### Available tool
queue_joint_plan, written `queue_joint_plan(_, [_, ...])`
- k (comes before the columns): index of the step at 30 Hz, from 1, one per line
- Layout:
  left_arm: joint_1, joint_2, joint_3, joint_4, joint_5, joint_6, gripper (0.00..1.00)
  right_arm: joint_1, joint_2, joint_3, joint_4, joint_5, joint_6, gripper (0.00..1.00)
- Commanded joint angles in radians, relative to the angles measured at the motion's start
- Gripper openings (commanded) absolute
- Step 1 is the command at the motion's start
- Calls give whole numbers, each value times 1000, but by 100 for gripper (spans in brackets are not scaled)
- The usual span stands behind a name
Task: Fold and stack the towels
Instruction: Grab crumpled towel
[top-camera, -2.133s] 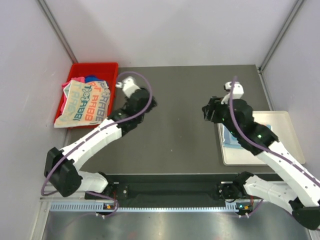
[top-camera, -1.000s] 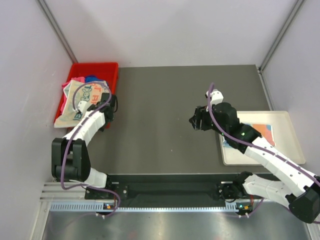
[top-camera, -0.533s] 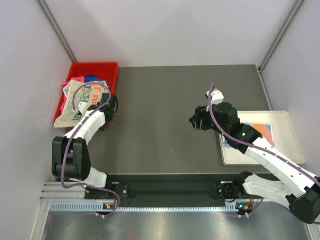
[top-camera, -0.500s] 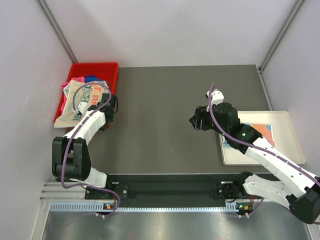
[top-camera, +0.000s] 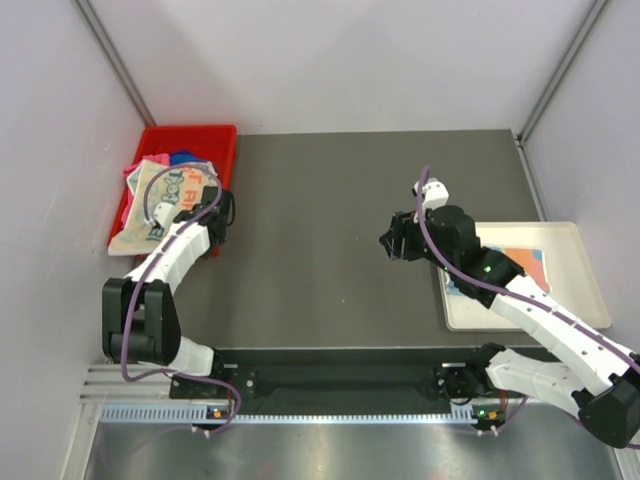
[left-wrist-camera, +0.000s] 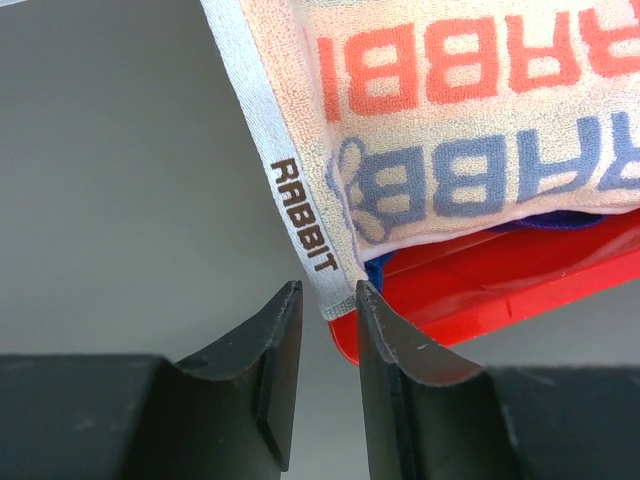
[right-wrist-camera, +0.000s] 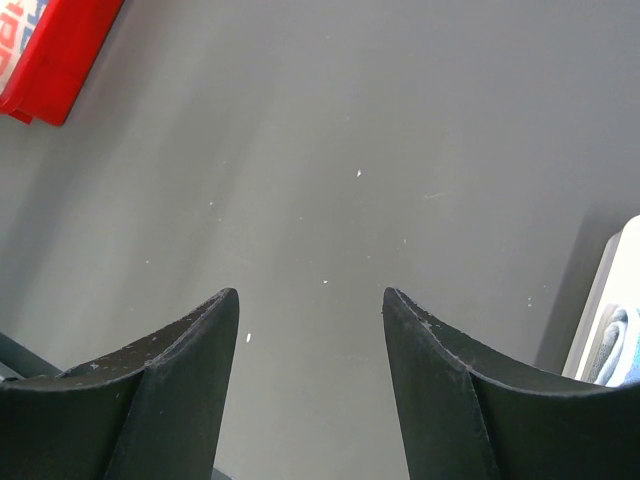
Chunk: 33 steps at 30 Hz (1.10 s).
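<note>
Found red bin (top-camera: 215, 140) at far left corner of bench (top-camera: 340, 180), loaded with several towels. Noted cream towel (top-camera: 150, 205) with orange and teal lettering on top, spilling over the bin's near and left rim. Noted pink towel (top-camera: 131, 172) and royal blue towel (top-camera: 182, 157) beneath, mostly covered. Found white tray (top-camera: 580, 305) at right side of bench, holding a light blue patterned towel (top-camera: 530, 262) with an orange patch.

Recorded left arm (top-camera: 170, 255) stretched forward to the bin's near right corner. Saw left jaws narrowed to a slim gap around the hemmed corner of the cream towel, just past the bin's rim. Unable to confirm a firm pinch on it. Recorded right arm (top-camera: 520, 300) bent over the middle of the bench, close to the tray. Saw right jaws spread wide above bare bench, holding nothing.

Unable to count the towels under the cream one. Unable to see the whole tray towel, partly masked by the right arm. Read "RABBIT" on the hem only through the left wrist view
</note>
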Motion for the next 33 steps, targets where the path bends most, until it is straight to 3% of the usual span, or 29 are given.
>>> queue_joint_plan(1, [7,-33,12,-5,-28,13,33,7,-18,3,34,24,-10,60])
queue_joint_plan(12, [10,-19,3,9,-16,15,37,7,-17,6,33,25,-11,60])
queue_joint_plan(33, [19,-2,-12,55,7,35,30,6,-15,6,31,24,-11,60])
